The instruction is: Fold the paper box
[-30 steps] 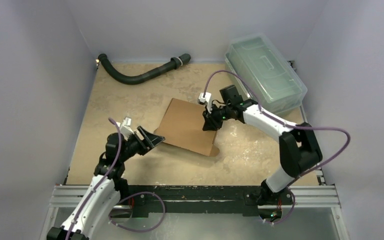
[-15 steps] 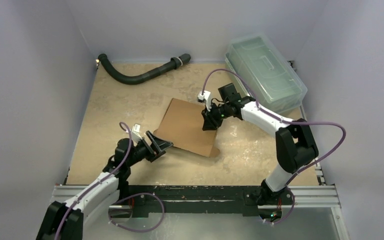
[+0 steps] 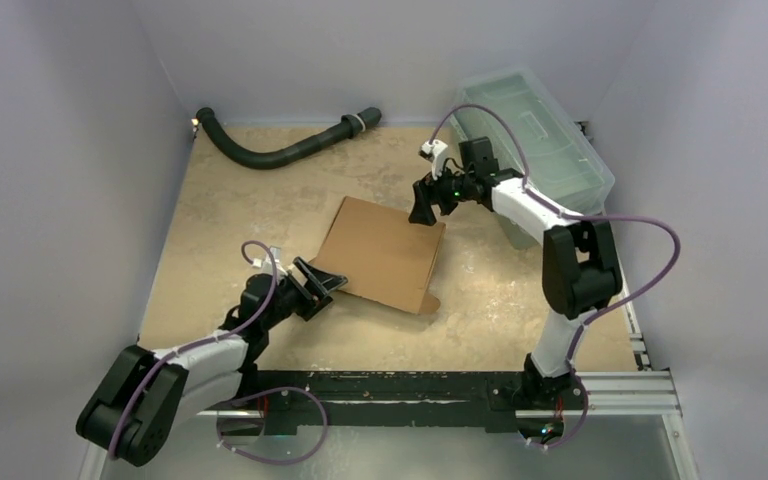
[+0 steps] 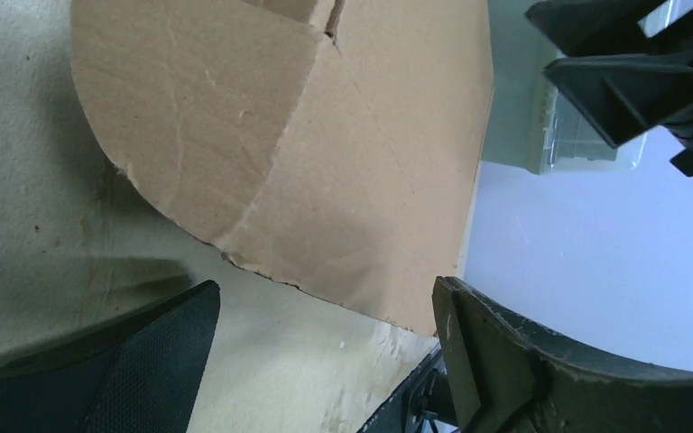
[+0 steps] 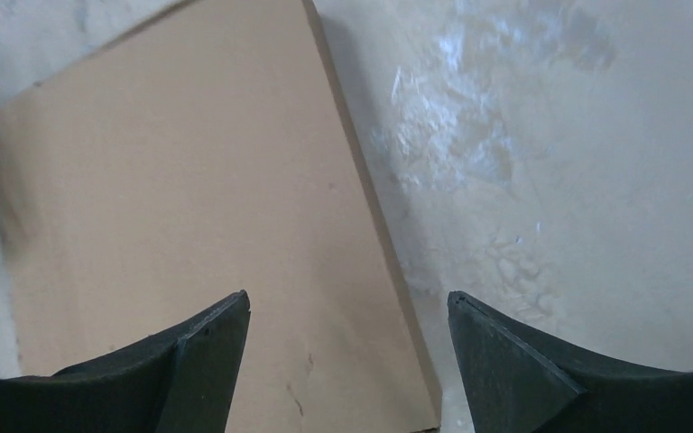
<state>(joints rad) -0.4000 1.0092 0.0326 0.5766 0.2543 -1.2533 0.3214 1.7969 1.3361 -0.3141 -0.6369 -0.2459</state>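
The paper box [image 3: 380, 255] lies closed and flat on the table, plain brown cardboard with a rounded flap at its near right corner. My left gripper [image 3: 325, 285] sits low at the box's near left corner, jaws open. In the left wrist view the paper box [image 4: 325, 135] has its edge just beyond the gripper [image 4: 325, 307], with nothing between the fingers [image 4: 158, 352]. My right gripper [image 3: 423, 212] hovers over the far right corner, open. The right wrist view looks down on the paper box [image 5: 189, 207], whose right edge runs between the open gripper [image 5: 350, 307] fingertips.
A clear greenish lidded bin [image 3: 530, 140] stands at the far right, close behind the right arm. A black corrugated hose [image 3: 280, 150] lies along the far left edge. Grey walls close in the table on three sides.
The right gripper opened and moved back from the box's right side toward the far right corner. The left arm sank lower, its gripper shifting slightly right along the near left corner.
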